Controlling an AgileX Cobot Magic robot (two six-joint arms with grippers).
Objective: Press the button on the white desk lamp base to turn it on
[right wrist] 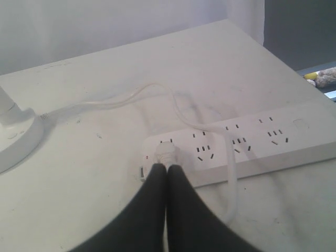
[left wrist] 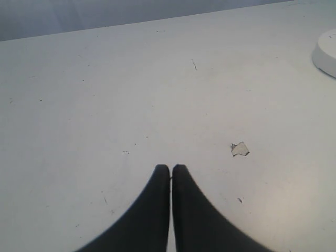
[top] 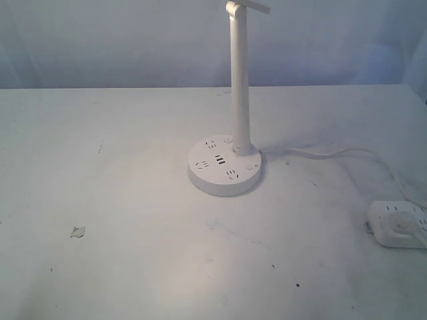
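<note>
The left claw [left wrist: 171, 169] is seen with its dark fingers pressed together and nothing between them, held over bare table [left wrist: 105, 94]; a small chip [left wrist: 240, 149] in the surface lies near it, and the edge of the base [left wrist: 328, 52] is seen well apart. The right claw [right wrist: 167, 167] is likewise closed and empty, with its tips just over a white plug [right wrist: 167, 152] seated in the power strip [right wrist: 252, 142]. From near there a cord [right wrist: 105, 102] is led across to the base. In the exterior view the base is found near the middle of the table, flat, with socket holes and dark slots facing up. Its pole [top: 239, 80] is set at the rear right of the disc, and its long axis is close to vertical, leaning slightly left toward the top. Neither claw is touching the base.
</note>
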